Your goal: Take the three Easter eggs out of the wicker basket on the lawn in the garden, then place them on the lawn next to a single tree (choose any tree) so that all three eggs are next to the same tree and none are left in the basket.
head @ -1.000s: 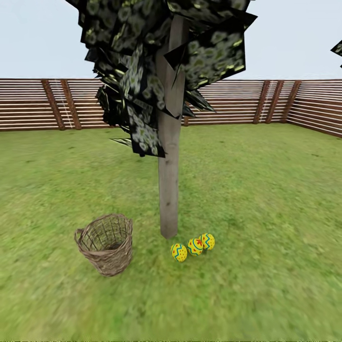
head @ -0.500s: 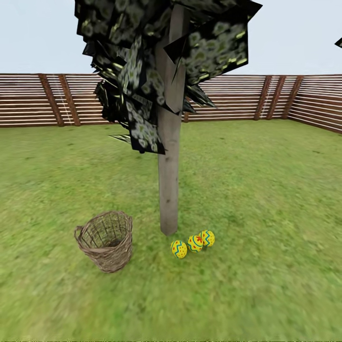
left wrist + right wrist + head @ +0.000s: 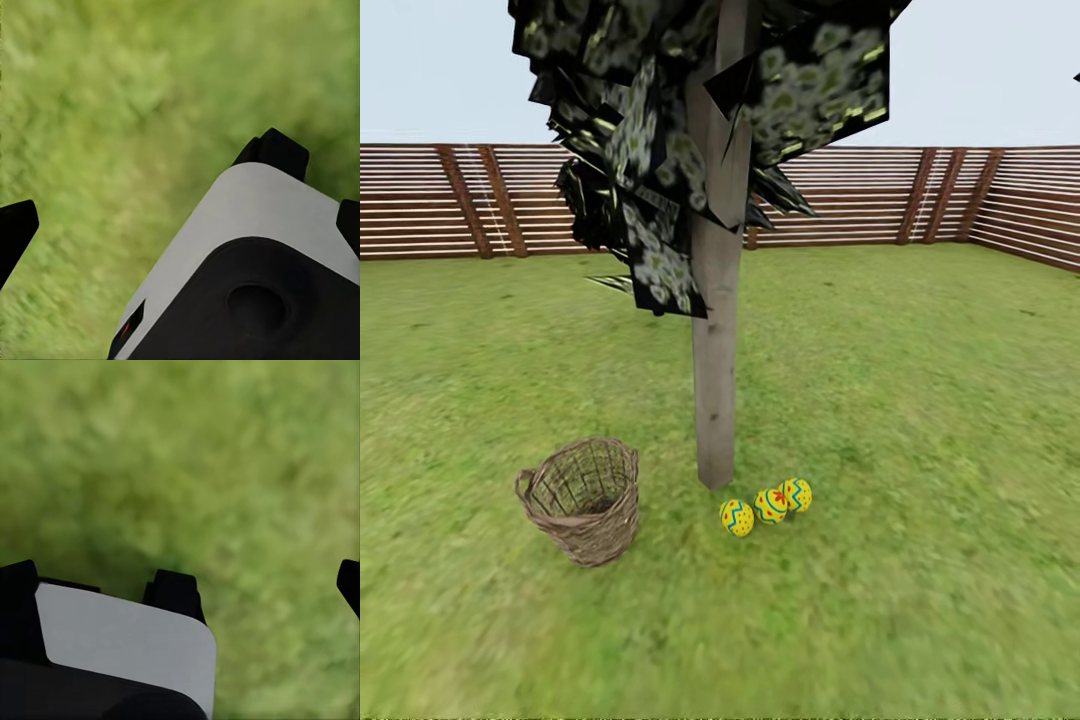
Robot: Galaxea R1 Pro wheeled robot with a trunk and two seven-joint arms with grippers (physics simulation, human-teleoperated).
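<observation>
i can't read any text, label, number or sign in my views. the eggs carry only zigzag bands and spots, no writing.

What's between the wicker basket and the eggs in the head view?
Only bare lawn. The wicker basket stands left of the tree; the three Easter eggs lie in a row just right of the trunk base, which sits slightly behind that stretch.

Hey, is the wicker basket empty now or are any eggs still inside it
Apparently empty. The wicker basket stands upright with no yellow visible inside, and all three Easter eggs lie on the lawn beside the tree.
</observation>
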